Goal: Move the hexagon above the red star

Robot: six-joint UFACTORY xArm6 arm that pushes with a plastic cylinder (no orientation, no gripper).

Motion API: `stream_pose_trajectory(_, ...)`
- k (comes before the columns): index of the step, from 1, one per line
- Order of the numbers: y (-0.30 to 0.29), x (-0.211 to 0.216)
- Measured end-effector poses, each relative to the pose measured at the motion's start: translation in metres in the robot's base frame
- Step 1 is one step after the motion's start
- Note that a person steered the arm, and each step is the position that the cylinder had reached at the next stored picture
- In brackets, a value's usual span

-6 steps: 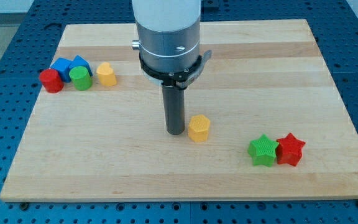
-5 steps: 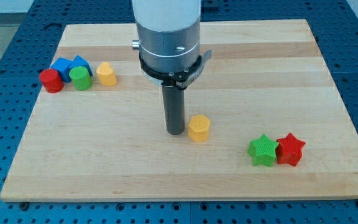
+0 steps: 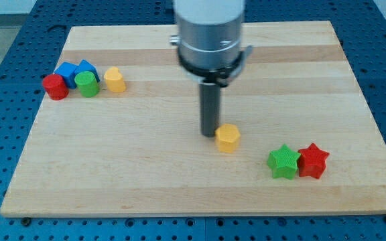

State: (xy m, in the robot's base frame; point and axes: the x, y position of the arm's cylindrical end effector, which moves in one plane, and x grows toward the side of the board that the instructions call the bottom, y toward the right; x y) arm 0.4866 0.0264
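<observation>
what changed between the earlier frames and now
My tip slid toward the view's right and slightly up, pushing the yellow hexagon rightward, closer to the green star and red star. The tip now sits against the hexagon's upper-left side. Nothing was taken hold of. The two stars and the cluster at the view's left, the red cylinder, blue blocks, green cylinder and other yellow block, stayed put.

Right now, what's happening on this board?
My tip sits against the upper left of the yellow hexagon, near mid-board. The red star lies toward the view's lower right, touching the green star. The hexagon is not yet above the red star. Red, blue, green and yellow blocks cluster at the view's upper left.
</observation>
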Motion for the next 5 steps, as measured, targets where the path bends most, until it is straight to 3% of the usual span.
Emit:
stream_pose_trajectory(3,-0.032,0.026)
stream_pose_trajectory(5,0.089,0.027)
